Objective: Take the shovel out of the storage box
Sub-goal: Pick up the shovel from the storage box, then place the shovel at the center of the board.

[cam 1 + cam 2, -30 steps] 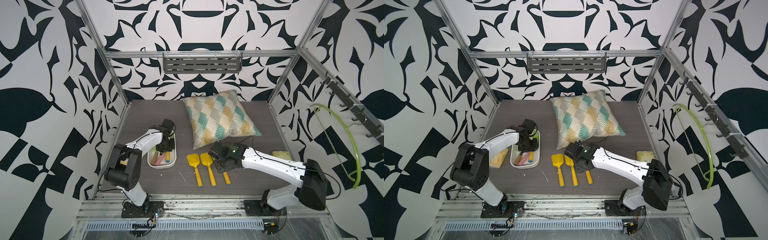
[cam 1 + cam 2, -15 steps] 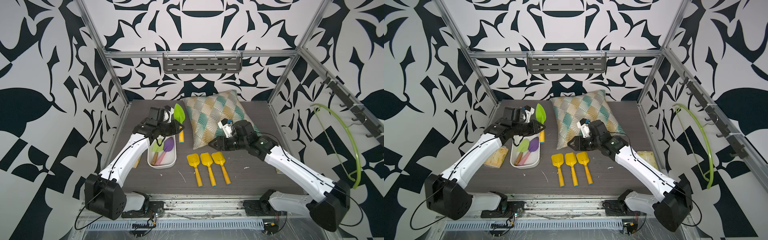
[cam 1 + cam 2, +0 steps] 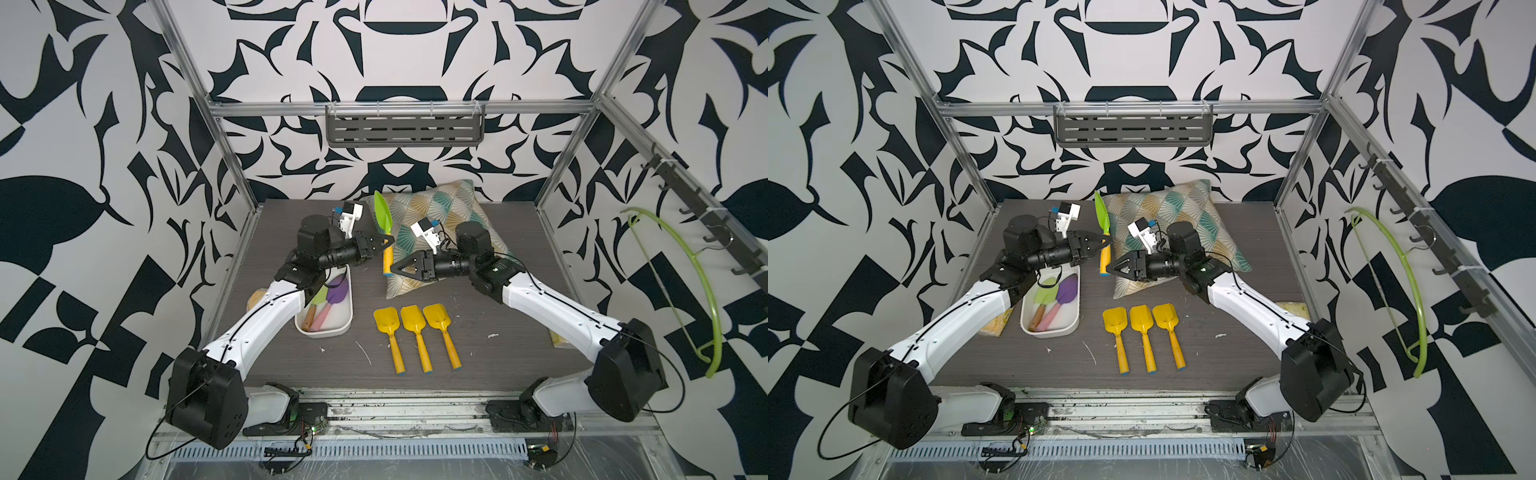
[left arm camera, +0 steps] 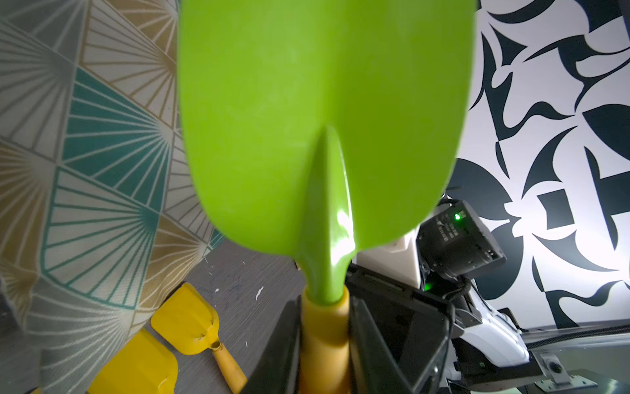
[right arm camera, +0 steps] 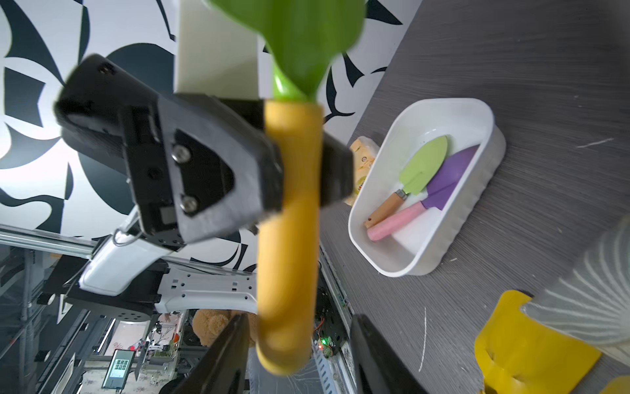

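Left hand (image 3: pixel 387 240) clenched on handle of upright shovel (image 3: pixel 380 214), clear of box (image 3: pixel 328 332). Right hand (image 3: pixel 395 269) released, jaws just beside handle's lower end.

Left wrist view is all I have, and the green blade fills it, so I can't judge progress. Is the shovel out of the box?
Observer: Yes. The left gripper holds the shovel upright by its handle, raised clear of the box.
Operator: Anything else in the box?
Observer: Two: a light green shovel and a purple shovel.
Operator: And the right gripper?
Observer: The right gripper is open, its jaws on either side of the handle's lower end, not closed on it.
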### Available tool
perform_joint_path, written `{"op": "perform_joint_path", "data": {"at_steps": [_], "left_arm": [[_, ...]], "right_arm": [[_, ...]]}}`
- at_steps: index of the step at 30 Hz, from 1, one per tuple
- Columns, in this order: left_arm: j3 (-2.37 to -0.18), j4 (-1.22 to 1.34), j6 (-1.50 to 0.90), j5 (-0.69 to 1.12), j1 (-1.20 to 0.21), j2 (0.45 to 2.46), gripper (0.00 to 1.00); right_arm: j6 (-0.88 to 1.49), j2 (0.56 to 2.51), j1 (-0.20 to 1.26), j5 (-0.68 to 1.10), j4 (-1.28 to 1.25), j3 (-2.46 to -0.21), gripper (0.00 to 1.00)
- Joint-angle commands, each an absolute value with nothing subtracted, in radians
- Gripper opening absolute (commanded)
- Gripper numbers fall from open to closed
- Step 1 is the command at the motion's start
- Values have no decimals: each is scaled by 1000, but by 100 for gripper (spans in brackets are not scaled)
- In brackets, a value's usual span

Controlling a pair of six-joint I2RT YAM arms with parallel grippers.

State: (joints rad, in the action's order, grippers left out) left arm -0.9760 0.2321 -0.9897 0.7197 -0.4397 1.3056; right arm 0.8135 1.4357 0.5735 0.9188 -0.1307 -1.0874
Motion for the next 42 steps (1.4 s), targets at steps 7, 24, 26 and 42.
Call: {"op": "perform_joint_path", "data": {"at_steps": [7, 24, 26, 42], "left_arm": [[-947, 345, -1035, 743, -467, 1309, 0], [-1095, -251, -740, 503, -435, 1300, 99], [-1126, -379, -672, 443, -411, 1304, 99], [-1237, -841, -453, 143, -336, 1350, 93]], "right_arm": [[888, 1444, 577, 960, -312, -1107, 49], [433, 1314, 588, 438, 878, -1324, 0], [430, 1297, 629, 175, 1121, -1381, 0], [556, 1344, 852, -168, 1362, -1106, 0]]}}
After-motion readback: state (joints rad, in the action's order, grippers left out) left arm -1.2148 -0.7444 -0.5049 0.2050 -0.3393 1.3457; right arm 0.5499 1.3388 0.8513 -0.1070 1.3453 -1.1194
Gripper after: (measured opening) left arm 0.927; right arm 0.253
